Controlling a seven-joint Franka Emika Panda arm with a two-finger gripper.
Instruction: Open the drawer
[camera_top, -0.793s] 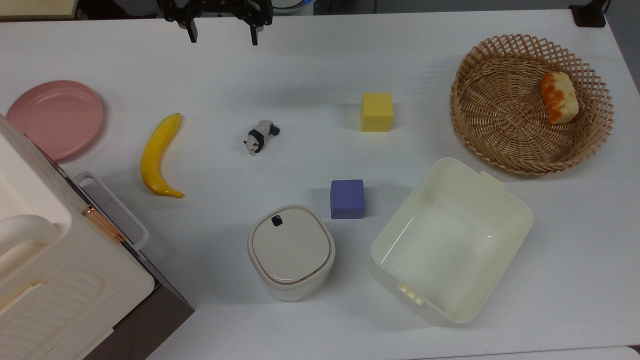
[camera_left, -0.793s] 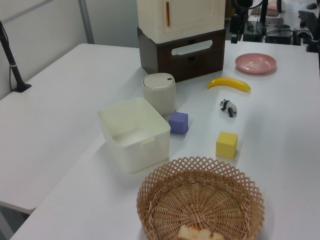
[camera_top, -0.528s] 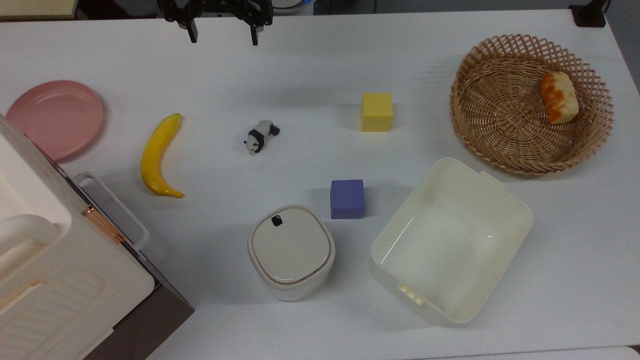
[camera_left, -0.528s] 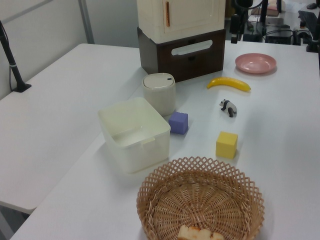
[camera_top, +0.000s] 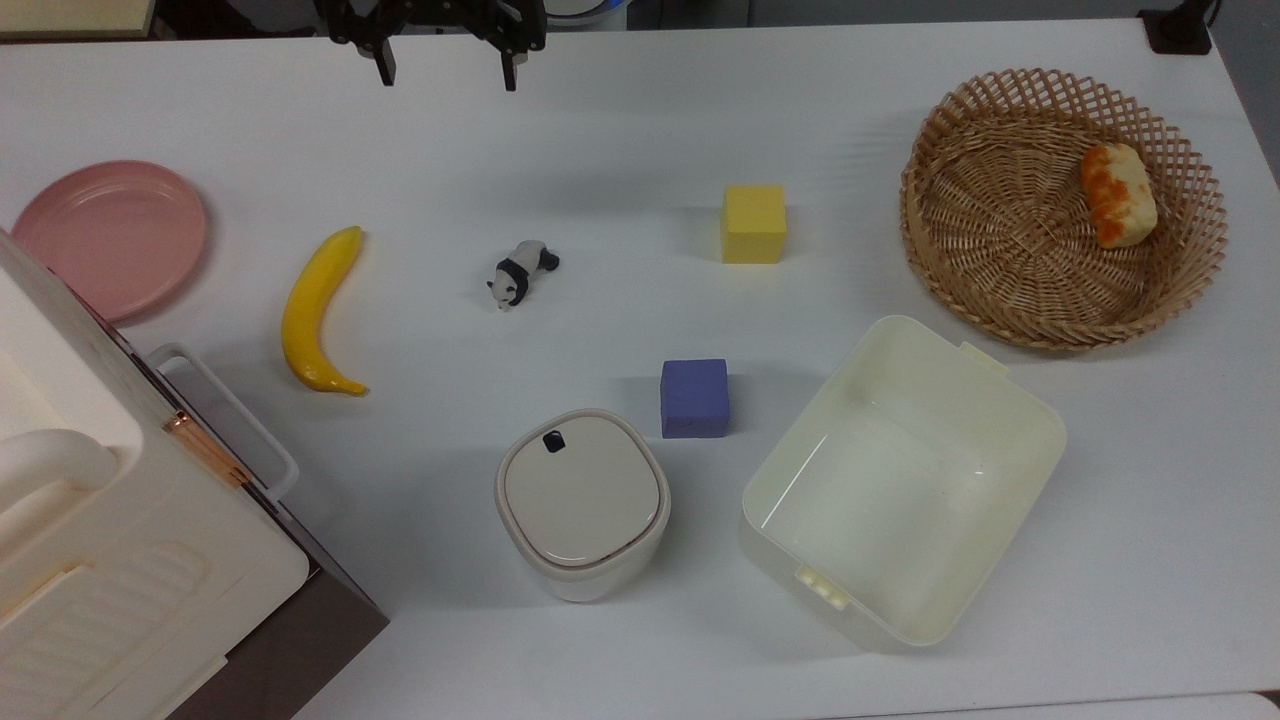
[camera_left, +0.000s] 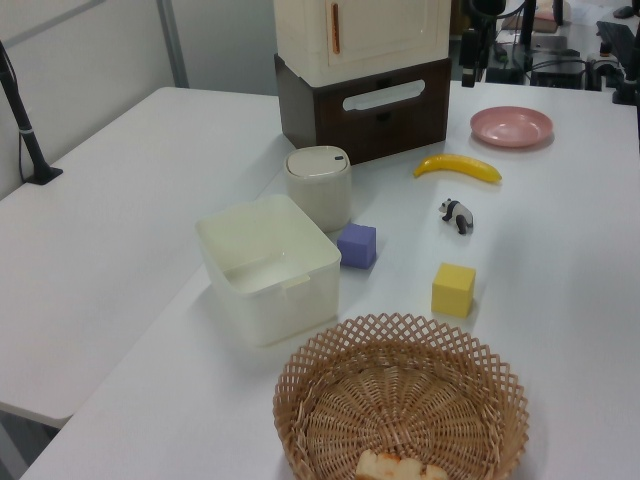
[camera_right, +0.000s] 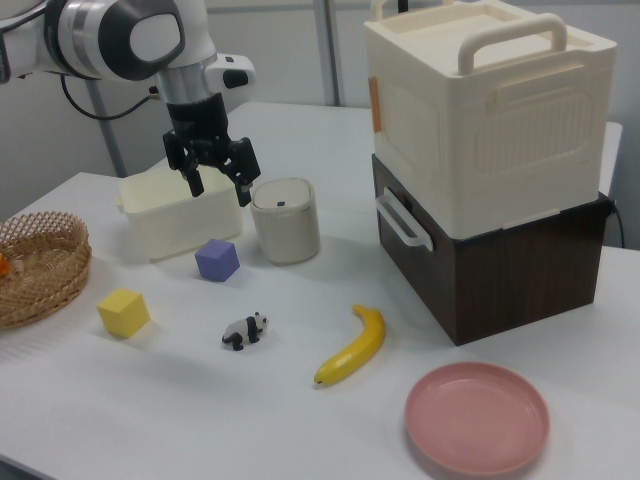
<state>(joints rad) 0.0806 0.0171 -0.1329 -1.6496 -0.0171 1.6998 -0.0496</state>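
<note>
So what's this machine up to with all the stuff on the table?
A robot arm is meant to pull open the drawer, the dark brown box under the cream cabinet. It hasn't touched it yet: the drawer looks shut, and the gripper hangs open above the table, holding nothing, well away from the white handle. The banana, toy panda and blocks lie untouched.

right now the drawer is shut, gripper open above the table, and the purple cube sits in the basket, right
Not quite. The purple cube sits on the table, between the bin and the tub, as the top view shows. The drawer is shut and the gripper is open.
</note>
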